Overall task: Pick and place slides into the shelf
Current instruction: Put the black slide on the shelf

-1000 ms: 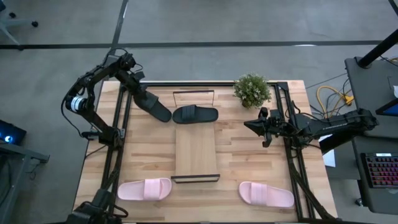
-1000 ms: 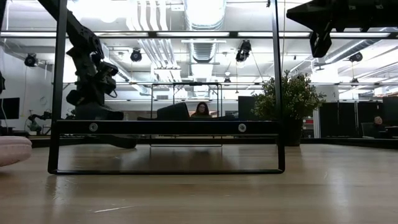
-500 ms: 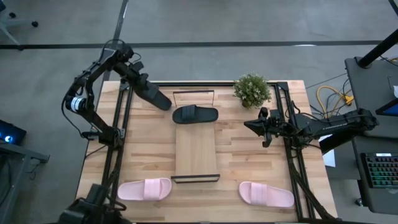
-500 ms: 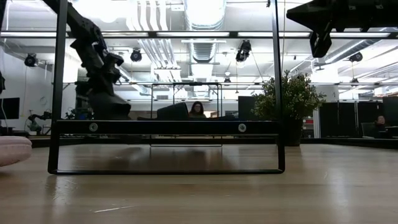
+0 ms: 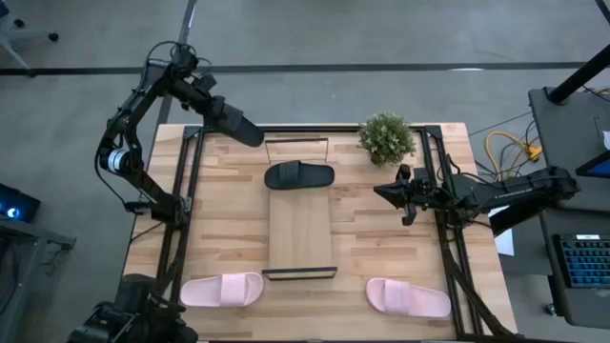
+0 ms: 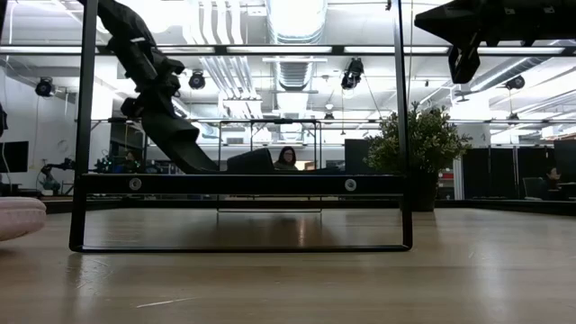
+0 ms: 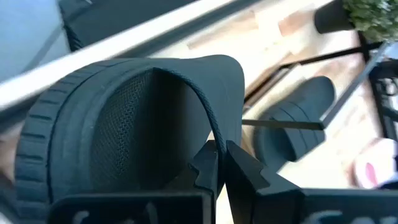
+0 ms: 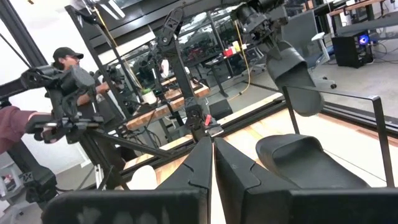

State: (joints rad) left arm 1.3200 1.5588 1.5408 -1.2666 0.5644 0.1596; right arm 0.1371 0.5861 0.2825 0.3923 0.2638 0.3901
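Two pale pink open-toe slides are lying at the near edge of the light wooden bench (image 5: pixel 381 248) — one on the left (image 5: pixel 222 289), one on the right (image 5: pixel 408 297) — with the near black frame end of the long narrow light-wood shelf (image 5: pixel 300 233) between them. A black wide-strap slide (image 5: pixel 299 175) is resting across the shelf's far end. Well to the right, the right gripper (image 5: pixel 393 193) is hanging above the bench, its jaws pressed together on nothing. Farthest off, beyond the bench's far left corner, the left gripper (image 5: pixel 208 108) is holding the second black slide (image 5: pixel 238 128) aloft — jaws pinching its strap. A small green potted plant (image 5: pixel 386 138) is standing near the far right corner.
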